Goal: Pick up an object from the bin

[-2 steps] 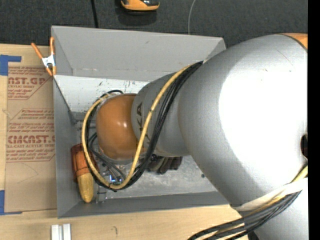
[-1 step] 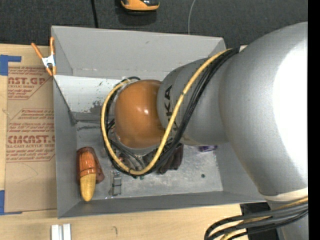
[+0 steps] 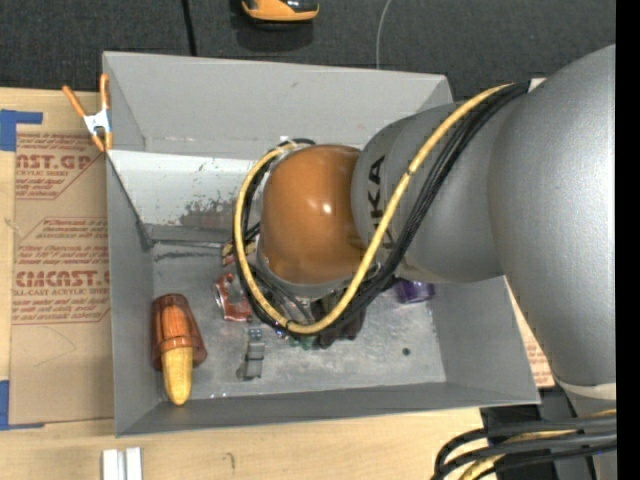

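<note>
My gripper [image 3: 328, 326] is low in the middle of the bin, and just a dark part of its body shows below the orange cover. Just left of it lies a small red and silver thing [image 3: 232, 299], partly hidden by the cables. A small grey metal piece [image 3: 252, 356] rests on the floor a little in front of the gripper. A purple thing [image 3: 412, 290] peeks out from under the arm on the right. I see nothing between the fingers.
A brown and yellow cone-shaped toy [image 3: 172, 350] lies in the front left corner, tip toward the front wall. The arm and its cover hide the middle and right of the bin floor.
</note>
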